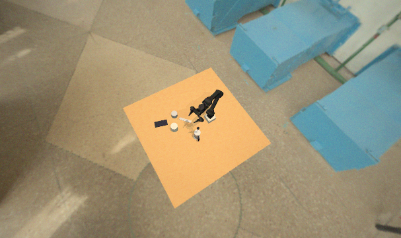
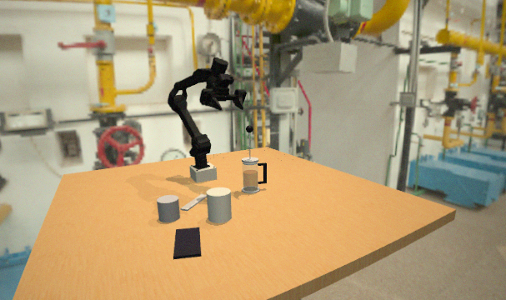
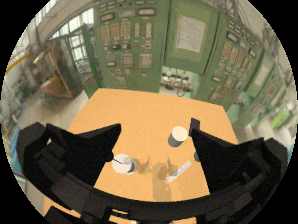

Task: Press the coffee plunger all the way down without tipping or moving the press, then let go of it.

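The coffee press (image 1: pixel 197 133) (image 2: pixel 250 179) (image 3: pixel 121 164) stands upright on the table, a clear glass with brown coffee, its black handle (image 2: pixel 264 173) on the right in the exterior view. The plunger is up: its thin rod rises well above the lid, topped by a black knob (image 2: pixel 249 129) (image 1: pixel 197 127). My gripper (image 1: pixel 191 118) (image 2: pixel 231 108) (image 3: pixel 156 130) is open and empty, higher than the knob and to its left in the exterior view, touching nothing. In the wrist view the press is low left, with the knob by the left finger's edge.
A tall pale cylinder (image 1: pixel 174 127) (image 2: pixel 219 206) (image 3: pixel 178 136), a shorter grey cylinder (image 1: pixel 174 114) (image 2: pixel 168 209), a flat white bar (image 1: pixel 185 119) (image 2: pixel 193 202) (image 3: pixel 180 171) and a dark flat slab (image 1: pixel 160 123) (image 2: pixel 187 242) (image 3: pixel 194 126) lie or stand on the table (image 1: pixel 187 178) (image 2: pixel 340 233).
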Available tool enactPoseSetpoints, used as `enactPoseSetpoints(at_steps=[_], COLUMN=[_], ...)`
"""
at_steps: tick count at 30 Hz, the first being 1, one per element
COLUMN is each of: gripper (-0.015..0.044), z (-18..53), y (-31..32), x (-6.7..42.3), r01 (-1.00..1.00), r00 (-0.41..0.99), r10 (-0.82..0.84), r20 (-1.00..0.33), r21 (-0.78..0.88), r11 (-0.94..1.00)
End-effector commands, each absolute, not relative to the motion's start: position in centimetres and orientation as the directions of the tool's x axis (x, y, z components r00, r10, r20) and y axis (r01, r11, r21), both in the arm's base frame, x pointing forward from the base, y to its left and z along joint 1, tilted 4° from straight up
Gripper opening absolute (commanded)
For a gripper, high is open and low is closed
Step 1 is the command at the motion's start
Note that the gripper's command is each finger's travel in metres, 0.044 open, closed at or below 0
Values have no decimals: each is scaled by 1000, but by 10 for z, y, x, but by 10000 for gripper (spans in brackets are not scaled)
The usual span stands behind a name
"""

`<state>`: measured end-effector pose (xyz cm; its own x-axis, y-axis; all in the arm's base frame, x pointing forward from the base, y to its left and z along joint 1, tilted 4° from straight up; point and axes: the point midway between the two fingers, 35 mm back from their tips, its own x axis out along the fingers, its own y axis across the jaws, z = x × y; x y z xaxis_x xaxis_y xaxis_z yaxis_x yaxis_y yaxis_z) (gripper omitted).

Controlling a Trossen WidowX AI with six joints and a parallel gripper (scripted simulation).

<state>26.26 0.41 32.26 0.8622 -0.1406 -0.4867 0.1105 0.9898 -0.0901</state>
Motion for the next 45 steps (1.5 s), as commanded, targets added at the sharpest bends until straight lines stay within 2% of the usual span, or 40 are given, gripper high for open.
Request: enactPoseSetpoints(at_steps=[1,3,6,11,18,45], gripper=[440,440,440,440,440,440], z=[314,310,309,299,250,235], y=[57,75,79,79,77,83], x=[236,223,220,221,220,248], r01=[-146,-248,-281,-280,-262,-257], r00=[873,858,852,852,856,858], r10=[93,187,218,217,201,197], r20=[-479,-478,-477,-476,-475,-473], r21=[-74,-67,-65,-65,-64,-64], r11=[987,966,957,958,963,964])
